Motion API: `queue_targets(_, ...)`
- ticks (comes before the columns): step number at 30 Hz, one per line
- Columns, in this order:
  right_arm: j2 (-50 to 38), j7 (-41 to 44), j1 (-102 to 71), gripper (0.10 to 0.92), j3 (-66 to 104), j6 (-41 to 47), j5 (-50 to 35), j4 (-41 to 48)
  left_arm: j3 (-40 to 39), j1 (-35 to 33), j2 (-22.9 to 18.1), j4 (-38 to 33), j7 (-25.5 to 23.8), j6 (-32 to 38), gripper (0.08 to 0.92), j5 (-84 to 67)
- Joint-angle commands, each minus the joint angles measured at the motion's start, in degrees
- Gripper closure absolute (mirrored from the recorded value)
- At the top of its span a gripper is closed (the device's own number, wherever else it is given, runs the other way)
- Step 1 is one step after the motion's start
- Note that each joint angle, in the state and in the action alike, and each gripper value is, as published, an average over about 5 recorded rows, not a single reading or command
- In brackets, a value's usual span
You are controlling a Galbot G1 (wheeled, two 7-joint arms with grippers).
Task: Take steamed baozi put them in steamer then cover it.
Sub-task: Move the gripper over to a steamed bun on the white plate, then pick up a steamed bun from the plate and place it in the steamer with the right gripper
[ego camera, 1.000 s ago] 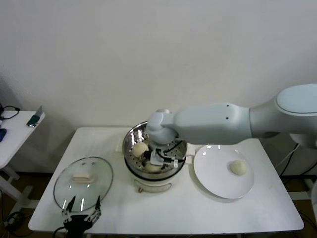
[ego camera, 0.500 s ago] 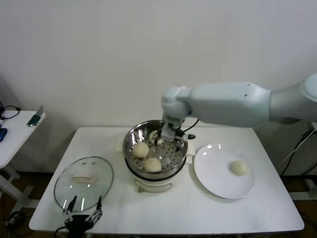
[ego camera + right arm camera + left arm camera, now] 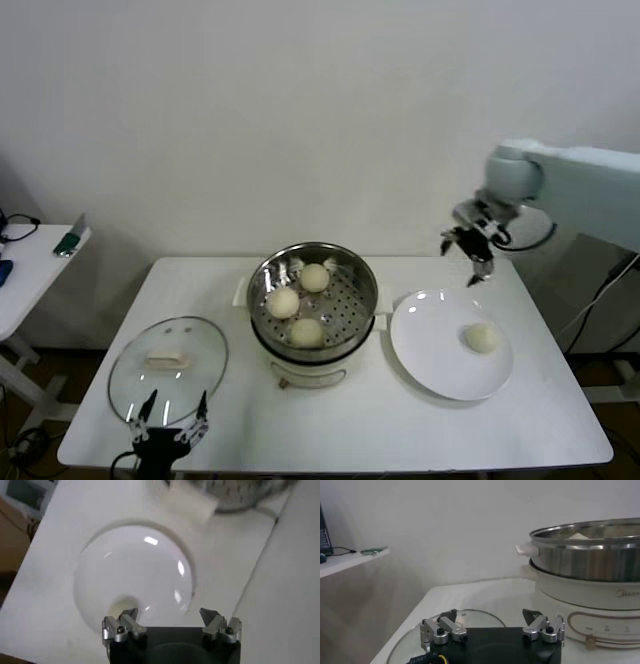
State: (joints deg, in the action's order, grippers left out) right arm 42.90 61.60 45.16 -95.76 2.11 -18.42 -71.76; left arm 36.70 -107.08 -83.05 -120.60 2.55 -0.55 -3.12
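Left claw [image 3: 167, 432] sat parked at the near edge of the surface [image 3: 350, 430], fingers spread and empty, with the cover [image 3: 168, 367] lying flat just beyond its tips, cream handle up; the left wrist view showed the glass rim right under the open fingers and the steamer [image 3: 590, 555] standing farther off to one side. Beyond the cover and toward the right arm stood the steamer [image 3: 313, 300], uncovered, with three steamed baozi [image 3: 298, 302] on its perforated floor, two nearer and one toward the back wall. Past the steamer on the right arm's side lay the white plate [image 3: 440, 355], carrying the last baozi [image 3: 481, 338], alone. Right claw [image 3: 468, 243] hung farthest back, raised above the far rim of the plate, fingers apart and holding nothing; the right wrist view looked down on the plate [image 3: 135, 575] below the claw, the bun mostly hidden behind the near finger. Judged step: the fourth and last pick, three of four loaded, covering not yet begun. Next move would call for the right claw to drop toward the bun below and nearer than it, straddle it, and close gently, since the dough likely dents. After that, the left claw is best placed to take the cover's handle.
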Motion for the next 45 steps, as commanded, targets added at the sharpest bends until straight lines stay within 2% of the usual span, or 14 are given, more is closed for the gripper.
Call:
queue_targets(1, -10.62, -3.01, -21.9, 0.203, 14.45, 7.26, 6.57, 6.67, 0.09, 0.04, -0.08, 0.05, -0.06, -0.12, 0.177, -0.06)
queue_targets(13, -5.57, -3.68, -35.94, 0.203, 27.67, 7.53, 9.38, 13.31, 0.75, -0.21, -0.39, 0.49, -0.32, -0.15, 0.177, -0.01)
queue_targets(19, -2.39, -3.5, -37.11, 0.203, 29.74, 6.05, 9.63, 17.07, 0.79, -0.39, -0.46, 0.74, -0.35, -0.11, 0.177, 0.1)
queue_targets(32, 0.15, -4.32, -38.06, 0.21, 30.33, 5.66, 9.84, 19.01, 0.86, -0.8, -0.66, 1.04, -0.15, 0.11, 0.177, 0.14)
queue_targets(39, -1.31, -4.28, -33.51, 0.312, 26.81, 6.31, 8.91, 16.09, 0.73, -0.84, -0.68, 0.9, -0.07, 0.07, 0.177, 0.21)
queue_targets(42, -2.76, -4.2, -26.45, 0.32, 20.87, 7.18, 5.38, 12.09, 0.69, -0.78, -0.6, 0.81, -0.06, 0.05, 0.177, 0.21)
queue_targets(45, -3.56, -4.19, -13.58, 0.321, 11.71, 8.49, -1.57, 5.93, 0.59, -0.72, -0.49, 0.67, -0.05, -0.02, 0.177, 0.2)
